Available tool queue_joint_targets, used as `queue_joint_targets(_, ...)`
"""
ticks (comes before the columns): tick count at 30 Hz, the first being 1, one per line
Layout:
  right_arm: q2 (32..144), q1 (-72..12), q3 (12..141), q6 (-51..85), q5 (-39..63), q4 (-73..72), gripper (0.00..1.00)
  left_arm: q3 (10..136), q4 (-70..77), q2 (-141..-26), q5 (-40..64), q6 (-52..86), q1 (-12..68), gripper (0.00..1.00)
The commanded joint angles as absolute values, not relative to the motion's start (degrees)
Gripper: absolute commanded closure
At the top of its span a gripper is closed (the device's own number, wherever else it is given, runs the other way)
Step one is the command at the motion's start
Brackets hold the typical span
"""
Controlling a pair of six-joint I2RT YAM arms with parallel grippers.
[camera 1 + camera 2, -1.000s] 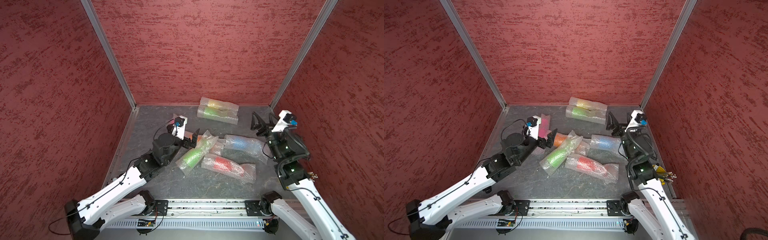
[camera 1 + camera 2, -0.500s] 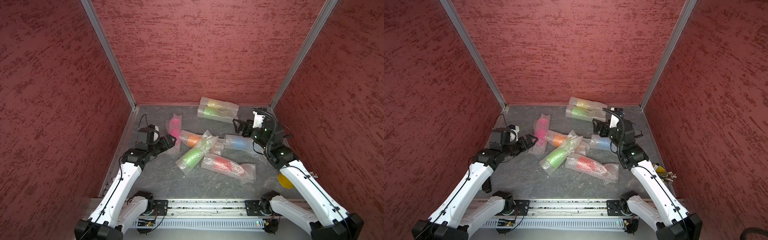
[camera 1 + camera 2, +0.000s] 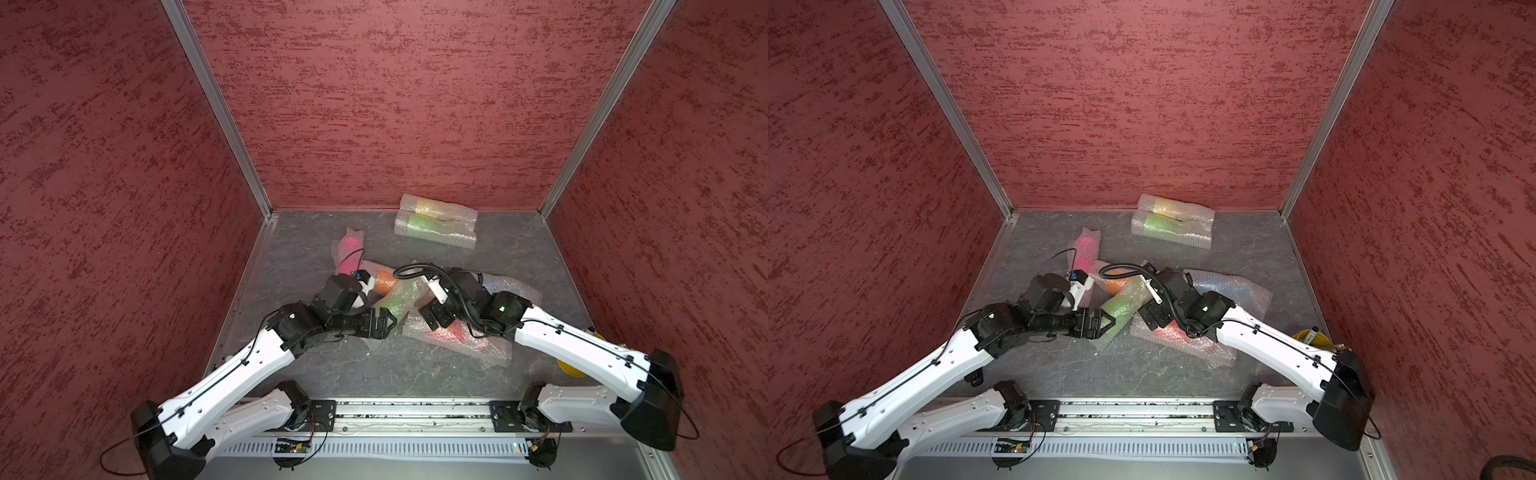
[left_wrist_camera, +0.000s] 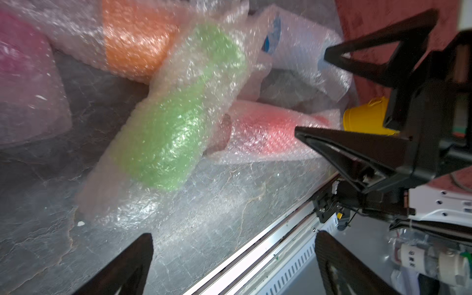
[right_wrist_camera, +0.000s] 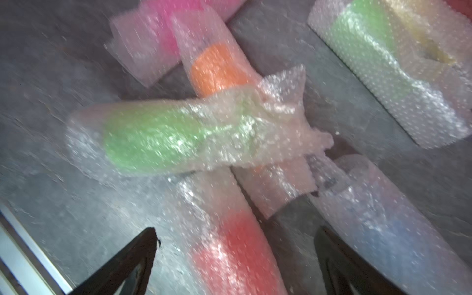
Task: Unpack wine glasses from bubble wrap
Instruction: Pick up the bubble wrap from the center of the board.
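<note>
A: Where's your L gripper (image 3: 384, 323)?
B: Well above the table (image 3: 415, 374), at the near end of the green goblet (image 3: 400, 296), which lies in its bubble-wrap sleeve (image 4: 115, 199). Fingers spread wide, gripping nothing. Wrist cam shows them short of the sleeve.
A: And your R gripper (image 5: 235, 260)?
B: Also wide apart, empty. It faces the L one across the pile. The red goblet (image 5: 224, 240), wrapped, runs btwn its fingers in the wrist view; can't tell if they touch.
A: Rest of the glasses?
B: All wrapped, lying down. Green leans across the orange goblet (image 3: 384, 282), w/ the pink goblet (image 3: 349, 253) just behind. The blue goblet (image 5: 398, 229) is beside the red, partly under your R arm. The yellow goblet (image 3: 432, 205) and 2nd green goblet (image 3: 415, 224) lie side by side at the back wall, well apart from the pile. A yellow cup (image 3: 1308, 336) sits by the R arm.
</note>
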State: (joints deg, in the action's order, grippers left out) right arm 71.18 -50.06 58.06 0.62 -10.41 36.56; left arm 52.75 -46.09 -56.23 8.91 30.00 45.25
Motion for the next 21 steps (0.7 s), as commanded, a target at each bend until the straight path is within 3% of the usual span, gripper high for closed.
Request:
queue_joint_targets(1, 71.83, -51.16, 57.22, -5.88, -15.12, 44.70, 0.02, 51.03, -44.90, -58.15, 5.30, 31.38, 46.41, 0.00)
queue_joint_targets(5, 72.55, -51.55, 57.55, -9.41, -8.55, 46.15, 0.01, 49.70, -41.32, -59.96, 7.89, 32.42, 46.50, 0.00)
queue_joint_targets(10, 72.80, -52.29, 51.79, -18.42, -11.23, 48.52, 0.01, 48.32, -41.55, -56.98, 7.58, 33.31, 44.48, 0.00)
queue_joint_targets(16, 70.66, -52.29, 44.82, -21.25, -11.25, 43.89, 0.01, 45.44, -41.84, -51.19, 14.35, 33.59, 36.02, 0.00)
queue_joint_targets(21, 72.56, -52.29, 42.39, -23.14, -13.76, 40.17, 0.01, 45.17, -41.60, -50.76, 16.51, 33.05, 35.60, 0.00)
